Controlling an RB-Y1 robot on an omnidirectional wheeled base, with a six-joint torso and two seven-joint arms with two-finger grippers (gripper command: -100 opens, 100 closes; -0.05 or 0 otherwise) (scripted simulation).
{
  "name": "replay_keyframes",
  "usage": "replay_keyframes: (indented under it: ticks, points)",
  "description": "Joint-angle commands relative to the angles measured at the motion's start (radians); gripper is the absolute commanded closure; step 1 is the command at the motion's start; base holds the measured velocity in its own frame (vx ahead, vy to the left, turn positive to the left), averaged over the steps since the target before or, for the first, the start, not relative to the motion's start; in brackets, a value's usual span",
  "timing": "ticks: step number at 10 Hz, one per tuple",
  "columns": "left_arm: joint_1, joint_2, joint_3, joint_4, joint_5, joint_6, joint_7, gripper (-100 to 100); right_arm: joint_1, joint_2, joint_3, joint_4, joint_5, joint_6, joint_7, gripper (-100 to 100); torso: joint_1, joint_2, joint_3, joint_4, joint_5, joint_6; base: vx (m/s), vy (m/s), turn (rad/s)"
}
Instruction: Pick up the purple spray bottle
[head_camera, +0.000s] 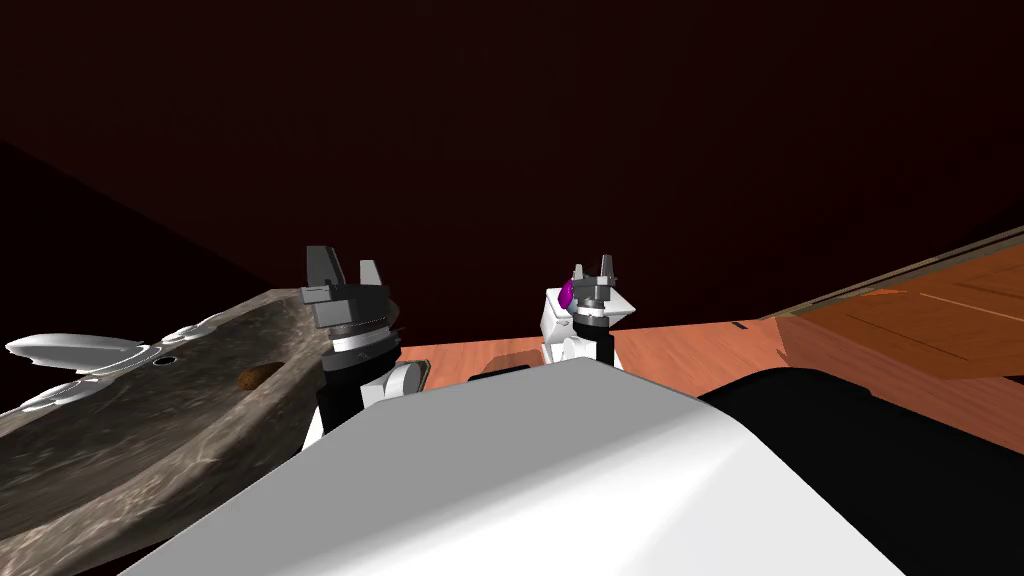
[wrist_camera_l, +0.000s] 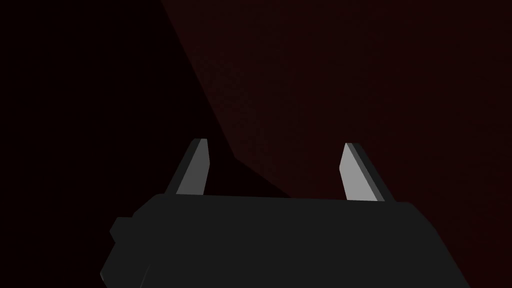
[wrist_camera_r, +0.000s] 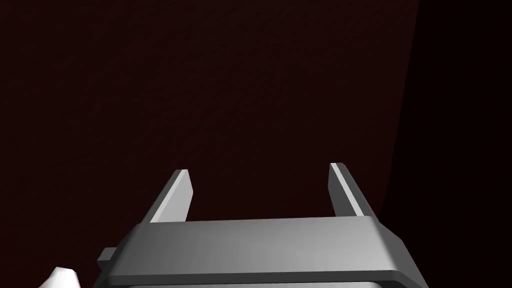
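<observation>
The dark maroon wall (head_camera: 600, 120) takes most of the head view, and both wrist views look at that same dim colour, so neither hand is aimed at anything it could grasp. A grey mottled sink (head_camera: 150, 420) slants in on the left, carrying pale curved fittings (head_camera: 70, 350) and a small brown lump (head_camera: 255, 376), with orange wooden floor (head_camera: 700, 350) to the right. The left gripper (head_camera: 346, 268) stands at the sink's near end, its 2 fingers (wrist_camera_l: 194, 170) wide apart around nothing. The right gripper (head_camera: 593, 268) is raised over the floor, its 2 fingers (wrist_camera_r: 172, 197) likewise spread and empty. The only purple is a small purple patch (head_camera: 566, 292) right against the right gripper's body, below its fingertips. I take it for the spray bottle, though its shape and what it rests on cannot be made out. The main risk is that a closing move now would catch only air. Turning the right wrist toward so close a target could also knock it over or push it away, since the hand's own camera looks past it. The left arm could scrape the sink edge. No brand, label or writing can be read anywhere.
</observation>
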Motion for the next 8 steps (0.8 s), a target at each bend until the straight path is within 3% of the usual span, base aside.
replay_keyframes:
  ticks: [1, 8]
  points:
    - [0.000, 0.000, 0.000, 0.000, 0.000, 0.000, 0.000, 0, 0.004, -0.031, -0.003, 0.006, 0.003, 0.006, 0.000, -100, 0.000, 0.000, 0.000, 0.000, 0.000, 0.000, -0.018, 0.019, -0.021]
    - [0.000, 0.000, 0.000, 0.000, 0.000, 0.000, 0.000, 0, 0.053, -0.206, -0.044, 0.076, 0.040, 0.077, 0.003, -100, 0.006, 0.007, 0.004, 0.002, 0.001, 0.000, -0.082, 0.080, -0.043]
